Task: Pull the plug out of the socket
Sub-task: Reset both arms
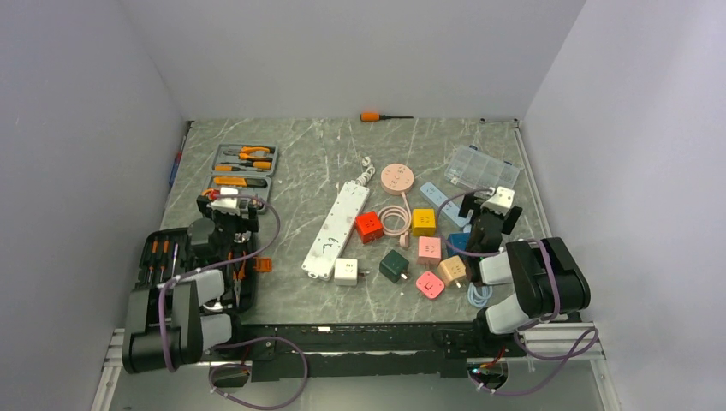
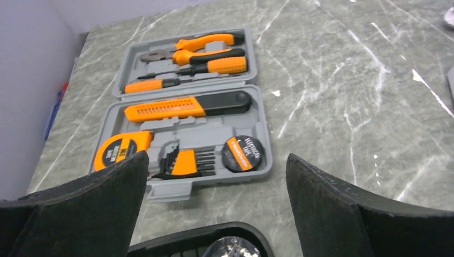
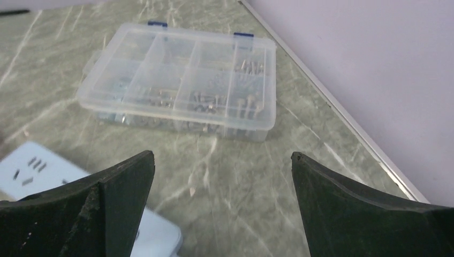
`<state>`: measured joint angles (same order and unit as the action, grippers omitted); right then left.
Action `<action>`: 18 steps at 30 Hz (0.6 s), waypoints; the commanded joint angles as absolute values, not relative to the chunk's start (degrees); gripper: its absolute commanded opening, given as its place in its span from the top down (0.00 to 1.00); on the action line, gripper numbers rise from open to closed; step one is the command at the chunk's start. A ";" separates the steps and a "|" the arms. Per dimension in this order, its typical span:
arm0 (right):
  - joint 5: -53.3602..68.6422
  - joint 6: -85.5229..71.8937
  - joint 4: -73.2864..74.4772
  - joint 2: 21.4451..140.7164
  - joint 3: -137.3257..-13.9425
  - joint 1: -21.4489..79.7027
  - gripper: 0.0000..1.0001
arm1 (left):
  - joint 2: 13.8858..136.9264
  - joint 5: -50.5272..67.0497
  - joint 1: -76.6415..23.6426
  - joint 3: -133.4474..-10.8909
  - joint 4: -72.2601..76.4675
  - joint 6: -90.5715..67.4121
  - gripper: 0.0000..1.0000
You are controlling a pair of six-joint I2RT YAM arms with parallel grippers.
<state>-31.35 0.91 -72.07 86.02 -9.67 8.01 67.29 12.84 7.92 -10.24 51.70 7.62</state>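
Observation:
The socket, a long white power strip, lies slanted in the middle of the table, with its white cord coiled at the far end. It shows in the top view, and a bit of its far end shows at the right edge of the left wrist view. Small dark marks sit near its near end. A red cube plug touches its right edge, and a white cube plug lies beside its near end. I cannot tell whether any plug is seated in it. My left gripper is open and empty, far left of the strip. My right gripper is open and empty, far right of it.
A grey tool kit lies ahead of my left gripper, with a black tool case under that arm. A clear parts box and a light-blue strip lie by my right gripper. Colored cube plugs and a pink disc lie between.

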 commanded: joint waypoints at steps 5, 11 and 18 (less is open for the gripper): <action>-25.08 -4.41 -66.58 85.68 -13.59 3.58 0.00 | 75.83 13.18 3.50 -7.67 68.42 9.56 0.01; -23.65 -5.48 -64.43 85.65 -14.49 2.42 0.00 | 76.44 9.82 4.39 -13.78 57.22 6.76 0.01; -23.80 -4.93 -66.34 85.09 -13.32 2.36 0.00 | 77.27 8.38 4.35 -12.35 62.23 5.80 0.01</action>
<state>-24.86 -4.21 -63.20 86.00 -12.99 2.61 77.10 9.74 4.21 -12.73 59.07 7.62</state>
